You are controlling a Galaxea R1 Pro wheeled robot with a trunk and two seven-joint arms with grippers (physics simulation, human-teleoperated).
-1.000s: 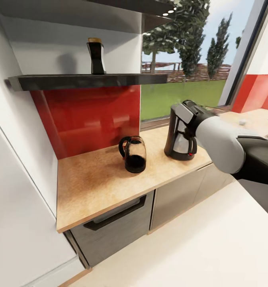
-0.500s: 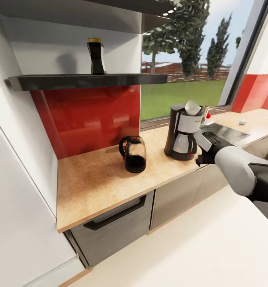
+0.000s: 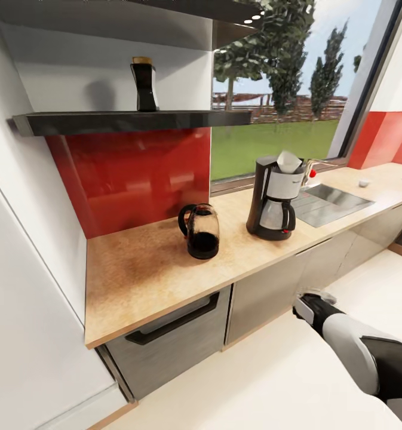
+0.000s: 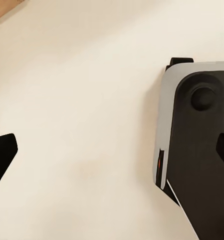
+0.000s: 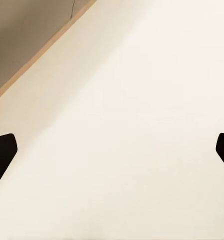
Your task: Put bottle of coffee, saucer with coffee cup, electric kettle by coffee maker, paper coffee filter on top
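Now: right jaws (image 5: 112,152) spread wide, empty, fingertips at the far edges of the right wrist view, aimed at pale floor (image 5: 141,125) beside the cabinet kickboard. Left jaws (image 4: 112,155) likewise wide and empty over floor, the robot's grey-black base (image 4: 196,145) beneath. In the head view the right arm (image 3: 350,346) hangs low in front of the cabinet fronts, below worktop level. On the worktop (image 3: 135,269): coffee maker (image 3: 275,200) upright, just left of the sink (image 3: 329,200), the paper coffee filter (image 3: 288,161) sitting in its top. Electric kettle (image 3: 199,230) stands near it, to the left, apart. Bottle of coffee (image 3: 144,83) stands upright on the kitchen shelf (image 3: 129,121).
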